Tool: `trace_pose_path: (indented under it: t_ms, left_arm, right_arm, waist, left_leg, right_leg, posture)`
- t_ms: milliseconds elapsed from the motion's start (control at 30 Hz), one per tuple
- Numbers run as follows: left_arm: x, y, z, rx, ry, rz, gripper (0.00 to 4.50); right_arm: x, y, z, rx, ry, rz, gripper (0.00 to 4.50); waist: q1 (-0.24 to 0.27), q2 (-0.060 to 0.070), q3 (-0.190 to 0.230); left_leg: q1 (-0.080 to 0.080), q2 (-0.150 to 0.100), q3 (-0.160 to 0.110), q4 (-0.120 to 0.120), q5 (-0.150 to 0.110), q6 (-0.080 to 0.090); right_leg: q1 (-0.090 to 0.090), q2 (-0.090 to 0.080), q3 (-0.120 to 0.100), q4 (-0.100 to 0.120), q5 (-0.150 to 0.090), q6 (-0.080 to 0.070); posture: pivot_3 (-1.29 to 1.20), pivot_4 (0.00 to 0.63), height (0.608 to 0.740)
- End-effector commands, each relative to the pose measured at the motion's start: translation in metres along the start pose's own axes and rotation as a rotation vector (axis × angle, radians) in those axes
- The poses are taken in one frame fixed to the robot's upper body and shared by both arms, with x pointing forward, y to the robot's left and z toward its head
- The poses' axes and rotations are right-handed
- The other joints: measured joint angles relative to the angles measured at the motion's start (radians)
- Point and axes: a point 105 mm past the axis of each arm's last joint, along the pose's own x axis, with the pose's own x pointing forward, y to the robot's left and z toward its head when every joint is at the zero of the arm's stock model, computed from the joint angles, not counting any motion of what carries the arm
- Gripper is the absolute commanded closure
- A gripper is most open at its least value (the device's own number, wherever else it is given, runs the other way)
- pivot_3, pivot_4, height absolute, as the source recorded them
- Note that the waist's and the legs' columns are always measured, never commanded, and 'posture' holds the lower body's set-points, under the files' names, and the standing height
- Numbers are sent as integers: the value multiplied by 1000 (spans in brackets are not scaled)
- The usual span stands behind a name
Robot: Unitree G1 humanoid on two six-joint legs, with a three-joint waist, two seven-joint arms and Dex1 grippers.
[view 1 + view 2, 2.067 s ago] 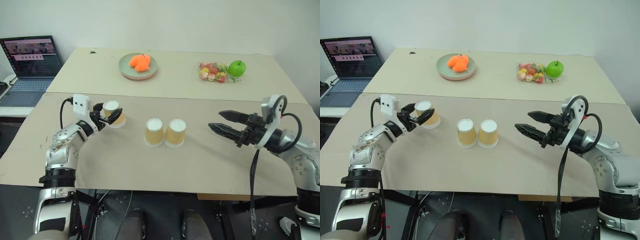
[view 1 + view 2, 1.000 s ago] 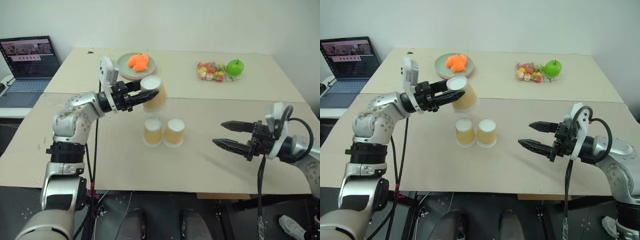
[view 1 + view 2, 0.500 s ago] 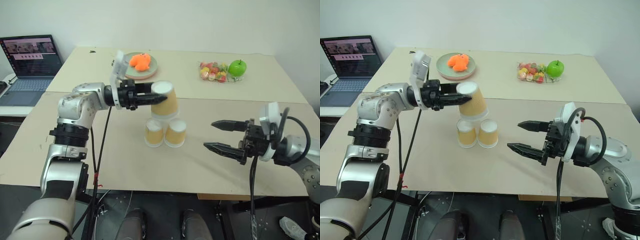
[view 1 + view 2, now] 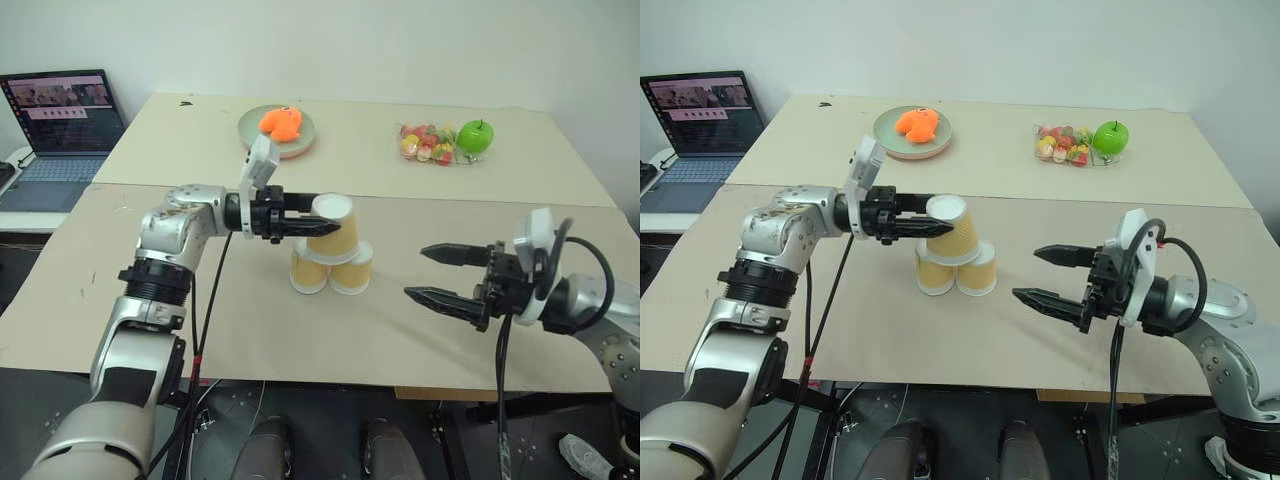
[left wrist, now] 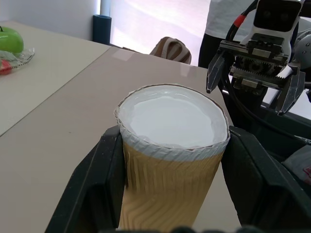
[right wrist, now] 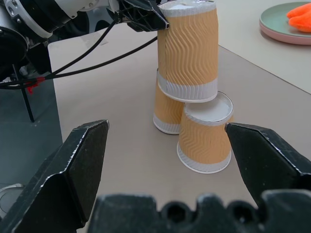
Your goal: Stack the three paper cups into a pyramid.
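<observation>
left claw (image 4: 312, 228) level, flanking top cup (image 4: 335, 229) | right claw (image 4: 437, 273) spread

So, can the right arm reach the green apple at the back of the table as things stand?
Probably yes. The right gripper is open and holds nothing, and the green apple lies on its own side, with bare table between them. The paper cups stand off to its left, out of the way.
</observation>
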Motion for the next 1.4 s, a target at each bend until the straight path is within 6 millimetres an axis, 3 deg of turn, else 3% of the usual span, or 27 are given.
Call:
trace_pose_path:
  t_ms: [33,67,100,233,467,600,767,900,1000,1233,1400]
  left_arm:
    - [3,2,8,69,7,14,583]
    - [4,2,9,81,6,15,156]
    - [5,2,10,89,4,15,64]
    - [6,-2,21,77,-34,-5,64]
    - [4,1,23,79,-42,12,64]
    - [0,-3,48,73,-129,9,64]
    - [-14,-27,94,60,-281,-30,64]
    - [-30,-37,107,48,-346,34,64]
    - [-48,-22,98,32,-380,242,64]
    - [-102,12,35,-79,-358,762,64]
    - [-144,15,-17,-151,-323,1053,64]
  right_arm:
    - [-3,1,11,-54,-33,-6,0]
    - [-3,0,12,-53,-35,-8,0]
    - [-4,0,12,-53,-36,-8,0]
    - [-5,-2,12,-55,-35,-13,0]
    - [-3,-3,13,-50,-38,-13,0]
    - [-3,-5,13,-45,-40,-14,0]
    - [-4,-6,14,-42,-43,-14,0]
    - [-4,-7,14,-39,-45,-15,0]
    - [-3,-8,13,-32,-49,-18,0]
    - [-9,-14,2,0,-32,-67,0]
    - [-41,-43,-9,18,-14,-263,0]
  waist:
    - [0,0,0]
    - [0,0,0]
    - [0,0,0]
    - [0,0,0]
    - [0,0,0]
    - [0,0,0]
    - [-2,0,0]
    - [-2,0,0]
    - [-6,0,0]
    - [-4,0,0]
    - [1,-1,0]
  left_leg:
    - [0,0,0,0,0,0]
    - [0,0,0,0,0,0]
    - [0,0,0,0,0,0]
    - [0,0,0,0,0,0]
    - [0,0,0,0,0,0]
    - [0,0,0,0,0,0]
    - [-1,0,0,0,0,0]
    - [-1,1,-1,0,0,0]
    - [1,1,-1,0,0,0]
    - [4,1,-1,-1,0,0]
    - [3,0,0,-1,0,0]
  right_leg:
    - [0,0,0,0,0,0]
    - [0,0,0,0,0,0]
    - [0,0,0,0,0,0]
    - [0,0,0,0,0,0]
    - [0,0,0,0,0,0]
    - [0,0,0,0,0,0]
    - [0,0,0,0,0,0]
    - [0,0,0,0,0,0]
    - [0,0,1,1,0,0]
    - [2,0,2,1,0,0]
    - [2,-1,2,0,0,0]
  posture:
    - [0,150,676]
    - [0,150,676]
    - [0,150,676]
    - [0,150,676]
    - [0,150,676]
    - [0,150,676]
    - [0,150,676]
    - [0,150,676]
    - [0,150,676]
    - [0,150,676]
    - [0,150,676]
